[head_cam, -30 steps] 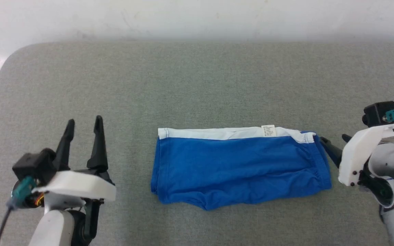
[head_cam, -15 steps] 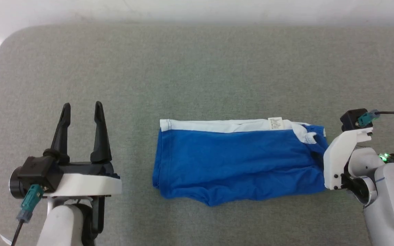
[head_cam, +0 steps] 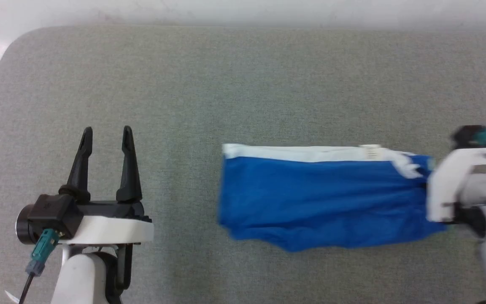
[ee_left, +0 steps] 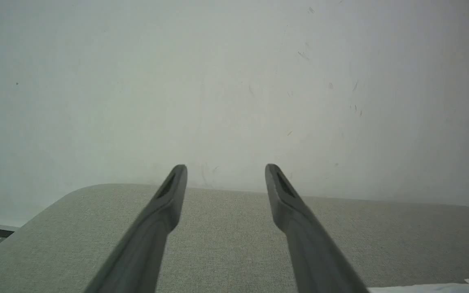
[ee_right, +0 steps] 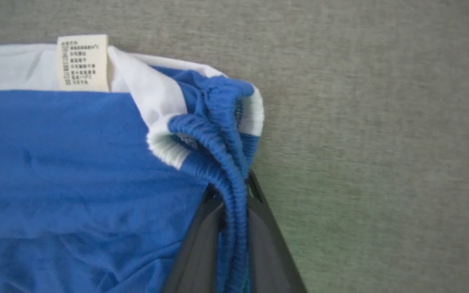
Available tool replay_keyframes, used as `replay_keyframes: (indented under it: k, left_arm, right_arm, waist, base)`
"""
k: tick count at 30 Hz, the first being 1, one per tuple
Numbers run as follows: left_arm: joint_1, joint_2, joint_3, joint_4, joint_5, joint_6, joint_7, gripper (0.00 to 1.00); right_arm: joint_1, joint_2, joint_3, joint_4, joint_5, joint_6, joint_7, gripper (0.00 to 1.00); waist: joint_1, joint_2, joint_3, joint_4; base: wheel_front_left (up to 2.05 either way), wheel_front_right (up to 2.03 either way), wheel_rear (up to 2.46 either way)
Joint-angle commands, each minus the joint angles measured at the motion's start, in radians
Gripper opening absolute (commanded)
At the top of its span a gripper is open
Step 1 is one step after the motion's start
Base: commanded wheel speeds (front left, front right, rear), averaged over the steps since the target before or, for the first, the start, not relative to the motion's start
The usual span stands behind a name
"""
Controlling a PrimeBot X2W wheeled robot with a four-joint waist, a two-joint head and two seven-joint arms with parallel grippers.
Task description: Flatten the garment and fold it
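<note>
The garment (head_cam: 327, 198) is spread on the grey worktop (head_cam: 226, 84), its right edge clamped in the right tool (ee_right: 234, 195). The left tool (head_cam: 106, 135) is parted wide, well apart at its left.

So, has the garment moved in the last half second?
Yes. The garment slid to the robot's right, away from the table's rounded corner, held by the right gripper.
</note>
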Motion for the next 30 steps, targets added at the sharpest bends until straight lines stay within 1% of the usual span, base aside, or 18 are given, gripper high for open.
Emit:
replay_keyframes:
  k: [1, 3, 6, 11, 15, 20, 22, 25, 27, 30]
  left_arm:
    - [0.000, -0.006, 0.009, 0.003, 0.011, -0.009, -0.005, 1.00]
    - [-0.001, -0.009, 0.016, 0.005, 0.020, -0.015, -0.005, 1.00]
    - [-0.003, -0.014, 0.024, 0.009, 0.030, -0.023, -0.005, 1.00]
    - [0.001, -0.018, 0.032, 0.027, 0.040, -0.030, -0.005, 1.00]
    - [0.008, -0.022, 0.043, 0.046, 0.044, -0.035, -0.005, 1.00]
    - [0.022, -0.027, 0.053, 0.053, 0.042, -0.041, -0.005, 1.00]
    - [0.027, -0.028, 0.057, 0.049, 0.042, -0.045, -0.005, 1.00]
    - [0.029, -0.031, 0.054, 0.047, 0.043, -0.049, -0.005, 1.00]
    - [0.026, -0.033, 0.052, 0.047, 0.041, -0.050, -0.005, 1.00]
    - [0.022, -0.036, 0.045, 0.044, 0.039, -0.056, -0.005, 1.00]
  right_arm:
    - [0.006, -0.036, -0.040, 0.013, -0.006, -0.002, 0.010, 0.00]
    - [-0.001, -0.069, -0.083, 0.023, -0.035, -0.002, 0.022, 0.00]
    - [-0.014, -0.089, -0.145, 0.037, -0.079, -0.002, 0.037, 0.00]
    - [-0.020, -0.109, -0.128, 0.021, -0.126, -0.002, 0.076, 0.00]
    - [-0.012, -0.136, -0.023, -0.054, -0.110, -0.002, 0.165, 0.00]
    - [0.035, -0.171, 0.120, -0.258, -0.006, -0.002, 0.306, 0.00]
    - [0.050, -0.167, 0.156, -0.337, 0.038, -0.002, 0.355, 0.00]
    - [0.065, -0.143, 0.197, -0.420, 0.080, -0.002, 0.390, 0.00]
    - [0.068, -0.109, 0.217, -0.447, 0.089, -0.002, 0.390, 0.00]
    - [0.060, -0.049, 0.253, -0.446, 0.089, -0.002, 0.365, 0.00]
  waist:
    - [-0.0001, 0.0000, 0.000, -0.004]
    - [-0.0001, 0.0000, 0.001, -0.007]
    - [-0.0001, 0.0000, 0.002, -0.010]
    - [-0.0001, 0.0000, -0.005, -0.013]
    - [-0.0001, 0.0000, -0.021, -0.017]
    - [-0.0001, 0.0000, -0.045, -0.021]
    - [-0.0001, 0.0000, -0.050, -0.024]
    - [-0.0001, 0.0000, -0.053, -0.018]
    - [-0.0001, 0.0000, -0.054, -0.014]
    - [-0.0001, 0.0000, -0.052, -0.001]
  base:
    - [0.00, 0.00, 0.00]
    - [0.00, 0.00, 0.00]
    - [0.00, 0.00, 0.00]
    - [0.00, 0.00, 0.00]
    - [0.00, 0.00, 0.00]
    - [0.00, 0.00, 0.00]
    - [0.00, 0.00, 0.00]
    - [0.00, 0.00, 0.00]
    - [0.00, 0.00, 0.00]
    - [0.00, 0.00, 0.00]
